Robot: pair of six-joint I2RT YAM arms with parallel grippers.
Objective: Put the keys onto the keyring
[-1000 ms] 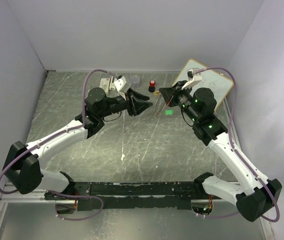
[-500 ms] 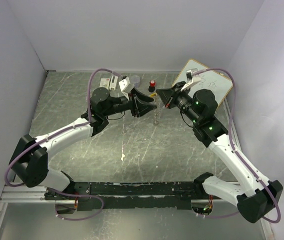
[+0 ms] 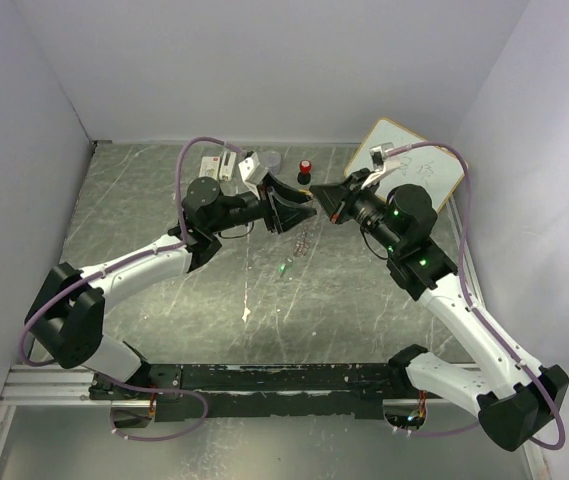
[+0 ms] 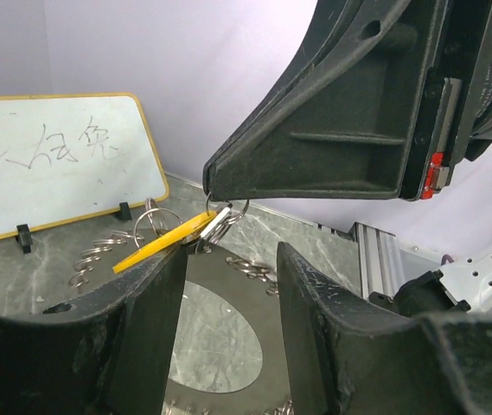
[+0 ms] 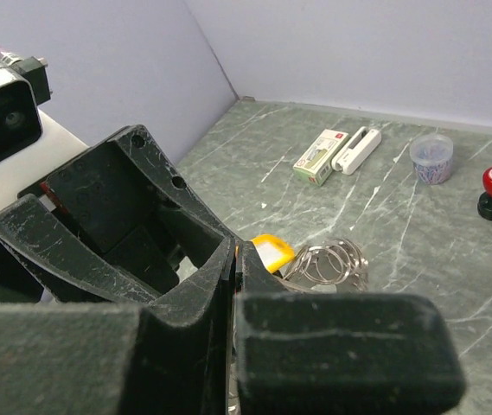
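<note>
Silvery keyring (image 4: 218, 226) pinched in right pincer (image 4: 214, 194); left pincer (image 4: 228, 264) spread.

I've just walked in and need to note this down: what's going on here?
The two arms meet above the table. The right gripper is shut on the keyring, and a yellow key sticks out beside the rings at its tip. The left gripper is open, with a finger on either side just below the key, gripping nothing. Whether the key is already threaded onto the ring cannot be told.
</note>
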